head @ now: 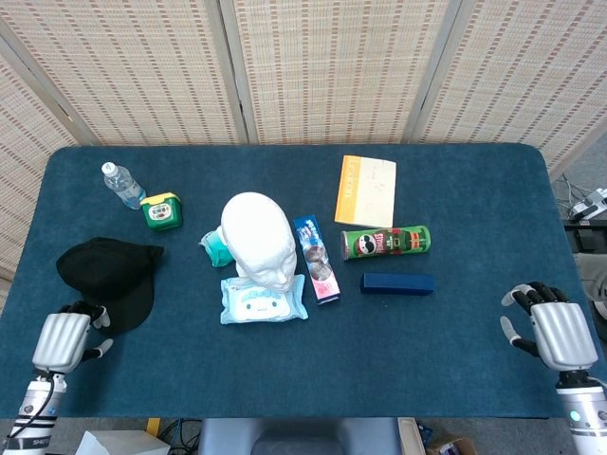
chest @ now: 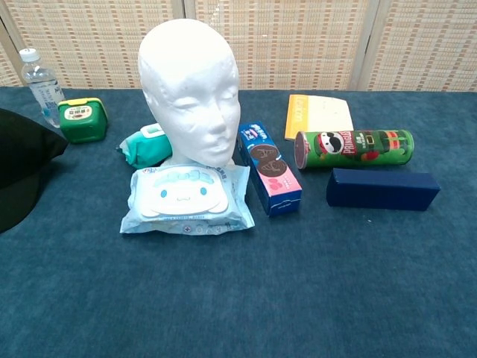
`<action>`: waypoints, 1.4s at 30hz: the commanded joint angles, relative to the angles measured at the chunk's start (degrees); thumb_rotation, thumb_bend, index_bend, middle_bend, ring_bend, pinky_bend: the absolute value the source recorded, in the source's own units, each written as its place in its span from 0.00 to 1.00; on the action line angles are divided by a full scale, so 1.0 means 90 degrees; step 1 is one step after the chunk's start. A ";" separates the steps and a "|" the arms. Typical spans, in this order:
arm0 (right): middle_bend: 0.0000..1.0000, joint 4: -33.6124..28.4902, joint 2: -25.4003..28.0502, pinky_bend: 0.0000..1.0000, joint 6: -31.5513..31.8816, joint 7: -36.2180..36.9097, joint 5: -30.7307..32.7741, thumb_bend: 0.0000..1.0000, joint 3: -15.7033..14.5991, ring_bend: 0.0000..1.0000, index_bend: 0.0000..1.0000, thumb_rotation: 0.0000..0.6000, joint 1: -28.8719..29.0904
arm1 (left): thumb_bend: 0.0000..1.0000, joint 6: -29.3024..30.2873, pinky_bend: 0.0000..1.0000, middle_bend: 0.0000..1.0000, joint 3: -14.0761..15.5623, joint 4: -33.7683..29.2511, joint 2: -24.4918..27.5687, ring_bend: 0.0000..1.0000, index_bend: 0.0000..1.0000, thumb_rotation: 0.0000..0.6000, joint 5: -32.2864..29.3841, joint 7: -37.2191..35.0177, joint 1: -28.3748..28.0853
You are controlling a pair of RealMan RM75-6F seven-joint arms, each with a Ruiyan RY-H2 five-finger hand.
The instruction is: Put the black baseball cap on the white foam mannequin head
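The black baseball cap [head: 109,277] lies flat on the blue table at the left; the chest view shows only part of the cap [chest: 21,175] at its left edge. The white foam mannequin head [head: 258,238] stands upright in the middle, facing the robot, and is bare in the chest view [chest: 190,89]. My left hand [head: 64,338] is open near the front left edge, its fingers against the cap's near edge. My right hand [head: 552,332] is open at the front right edge, holding nothing. Neither hand shows in the chest view.
A wet-wipes pack [head: 264,300] lies in front of the mannequin head, a teal pouch [head: 214,248] beside it. A biscuit box [head: 316,259], a green Pringles can [head: 385,243], a dark blue box [head: 397,282], a yellow book [head: 366,191], a green container [head: 162,211] and a water bottle [head: 121,184] stand around.
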 commanded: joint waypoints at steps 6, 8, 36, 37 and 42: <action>0.40 0.0008 0.0008 0.33 -0.0004 0.0030 0.0004 0.37 0.0004 0.28 0.46 1.00 0.0002 | 0.04 -0.0048 0.43 0.59 -0.0011 0.0499 -0.0355 0.38 0.52 1.00 0.0001 -0.0266 -0.0030; 0.40 0.0005 0.0012 0.33 -0.0001 0.0040 -0.0004 0.37 0.0001 0.28 0.46 1.00 0.0001 | 0.01 -0.0056 0.43 0.60 -0.0022 0.0605 -0.0423 0.38 0.51 1.00 -0.0012 -0.0323 -0.0033; 0.40 0.0008 0.0053 0.33 0.0034 0.0182 -0.0031 0.37 0.0001 0.28 0.46 1.00 -0.0015 | 0.00 -0.0026 0.43 0.66 -0.0125 0.1552 -0.1103 0.40 0.52 1.00 -0.0118 -0.0163 -0.0060; 0.40 0.0006 0.0053 0.33 0.0033 0.0180 -0.0031 0.37 0.0000 0.28 0.46 1.00 -0.0015 | 0.00 -0.0021 0.43 0.67 -0.0128 0.1595 -0.1127 0.41 0.52 1.00 -0.0119 -0.0160 -0.0060; 0.40 0.0002 0.0054 0.33 0.0031 0.0174 -0.0024 0.37 0.0003 0.28 0.46 1.00 -0.0015 | 0.00 -0.0072 0.43 0.67 -0.0140 0.1767 -0.1220 0.41 0.52 1.00 -0.0156 -0.0202 -0.0069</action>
